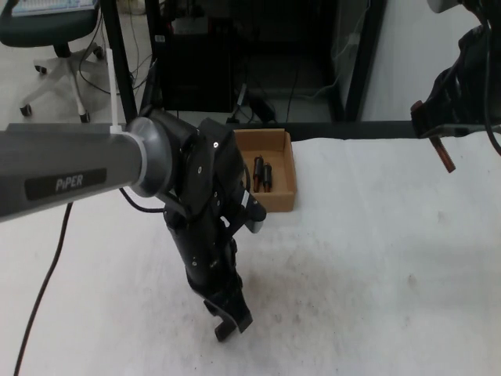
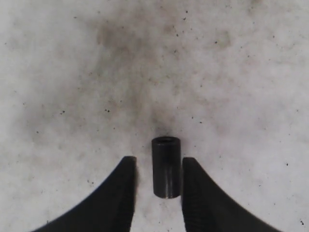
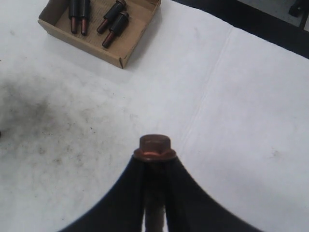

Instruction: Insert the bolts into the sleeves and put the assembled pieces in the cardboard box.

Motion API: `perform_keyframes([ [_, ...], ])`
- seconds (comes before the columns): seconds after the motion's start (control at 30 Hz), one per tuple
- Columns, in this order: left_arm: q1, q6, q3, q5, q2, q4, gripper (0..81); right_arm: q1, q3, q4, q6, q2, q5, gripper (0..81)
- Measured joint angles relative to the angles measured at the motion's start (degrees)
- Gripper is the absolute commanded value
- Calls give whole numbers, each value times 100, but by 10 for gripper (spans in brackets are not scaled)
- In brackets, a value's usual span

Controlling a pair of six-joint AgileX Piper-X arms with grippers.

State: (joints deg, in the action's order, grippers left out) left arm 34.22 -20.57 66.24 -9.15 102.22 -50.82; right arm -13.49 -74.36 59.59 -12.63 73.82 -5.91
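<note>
One white-covered bench (image 1: 376, 258), dark-smudged near its middle, contents entered left to right

Left arm (image 1: 70, 176): dark, reaching in from the left edge and bending down toward the near part of the bench

Left gripper (image 1: 228, 319): low over the smudged patch, fingers (image 2: 120, 193) spread, pinching nothing

Sleeve (image 2: 166, 166): black, hollow end visible, resting on the cover between the spread fingers; close against one finger, clear gap to the other

Cardboard box (image 1: 283, 168): open-topped, at the far edge of the bench, just beyond the left arm

Assembled pieces (image 3: 113, 21): four counted in the right wrist view, lying inside the box in two pairs, copper-coloured bolt ends showing from black sleeves

Right gripper (image 1: 438, 129): raised over the far right of the bench, well apart from box and sleeve, fingers pressed together on a bolt

Bolt (image 3: 154, 147): copper-coloured, shank clamped between the fingers, flanged head protruding past the fingertips
</note>
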Motion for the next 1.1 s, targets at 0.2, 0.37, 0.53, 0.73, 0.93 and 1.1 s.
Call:
perform_keyframes([
  [0.2, 0, 0, 0, 15, 0, -53, 302, 0, 0, 0, 0, 0, 0, 6],
  [0.37, 0, 0, 0, 15, 0, -69, 302, 0, 0, 0, 0, 0, 0, 6],
  [0.53, 0, 0, 0, 15, 0, -69, 302, 0, 0, 0, 0, 0, 0, 6],
  [0.73, 0, 0, 0, 15, 119, -196, 302, 0, 0, 0, 0, 0, 0, 6],
  [0.93, 56, 0, 0, 26, 330, -342, 302, 0, 0, 0, 0, 0, 0, 6],
  [1.1, 160, 0, 0, 26, 329, -228, 302, 0, 0, 0, 0, 0, 0, 6],
])
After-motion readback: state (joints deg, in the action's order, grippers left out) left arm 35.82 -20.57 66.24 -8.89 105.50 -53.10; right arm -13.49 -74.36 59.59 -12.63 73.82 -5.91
